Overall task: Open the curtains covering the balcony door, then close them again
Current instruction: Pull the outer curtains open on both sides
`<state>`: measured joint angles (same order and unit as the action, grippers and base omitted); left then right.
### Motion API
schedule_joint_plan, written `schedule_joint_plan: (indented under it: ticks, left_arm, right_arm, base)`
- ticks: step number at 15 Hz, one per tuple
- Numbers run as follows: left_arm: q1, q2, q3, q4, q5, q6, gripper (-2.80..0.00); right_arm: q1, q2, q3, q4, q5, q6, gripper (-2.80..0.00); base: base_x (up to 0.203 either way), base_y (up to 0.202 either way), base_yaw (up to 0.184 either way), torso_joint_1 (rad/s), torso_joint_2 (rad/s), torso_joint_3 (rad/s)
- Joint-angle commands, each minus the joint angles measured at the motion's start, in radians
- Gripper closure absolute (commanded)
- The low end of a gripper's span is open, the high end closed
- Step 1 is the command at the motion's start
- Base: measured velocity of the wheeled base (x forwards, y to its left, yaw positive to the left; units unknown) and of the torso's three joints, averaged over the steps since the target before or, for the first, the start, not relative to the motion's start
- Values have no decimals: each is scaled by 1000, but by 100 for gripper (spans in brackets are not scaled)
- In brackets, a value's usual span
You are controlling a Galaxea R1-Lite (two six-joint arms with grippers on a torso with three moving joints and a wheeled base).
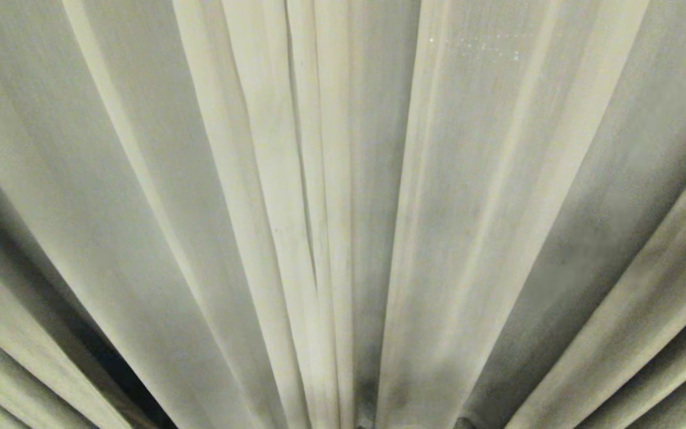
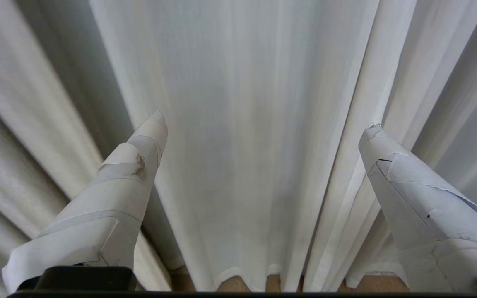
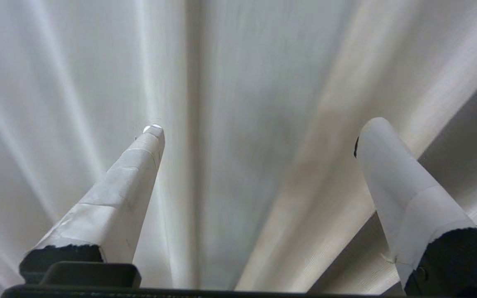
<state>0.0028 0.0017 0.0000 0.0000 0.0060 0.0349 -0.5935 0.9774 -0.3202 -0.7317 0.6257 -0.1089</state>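
Both grippers stand spread and empty close before the curtains (image 1: 343,214): the left gripper (image 2: 263,124) faces a broad pleat above the floor (image 2: 234,284), the right gripper (image 3: 259,128) faces blurred folds. Fabric fills every view; no door shows, so they hang drawn, but which stage this is cannot be told.

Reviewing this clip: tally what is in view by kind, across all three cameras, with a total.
Curtains, cream-white pleated fabric filling every view: 1
Grippers, both open and empty: 2, the left gripper and the right gripper
Wooden floor strip under the hem: 1
Balcony door: 0, hidden
Total: 4
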Motion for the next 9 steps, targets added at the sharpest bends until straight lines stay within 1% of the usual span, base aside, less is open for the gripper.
schedule_joint_plan:
  ticks: [1, 2, 3, 4, 6, 7, 9]
  left_arm:
    - [0, 0, 0, 0, 0, 0, -280]
    - [0, 0, 0, 0, 1, 0, -280]
    - [0, 0, 0, 0, 2, 0, -280]
    - [0, 0, 0, 0, 1, 0, -280]
    - [0, 0, 0, 0, 0, 0, -280]
    - [0, 0, 0, 0, 1, 0, -280]
    - [0, 0, 0, 0, 0, 0, -280]
  right_arm:
    - [10, -138, 125, -5, 3, -43, -280]
    - [45, -181, 166, -3, -2, -64, -280]
    - [106, -230, 208, -3, -24, -85, 0]
    - [184, -273, 257, -4, -64, -115, 0]
    - [321, -347, 303, 16, -140, -168, 0]
    - [377, -381, 311, 43, -170, -180, 0]
    - [447, -470, 317, 137, -247, -186, 0]
  base:
    - [0, 0, 0, 0, 0, 0]
    - [0, 0, 0, 0, 0, 0]
    - [0, 0, 0, 0, 0, 0]
    - [0, 0, 0, 0, 0, 0]
    - [0, 0, 0, 0, 0, 0]
    - [0, 0, 0, 0, 0, 0]
    - [0, 0, 0, 0, 0, 0]
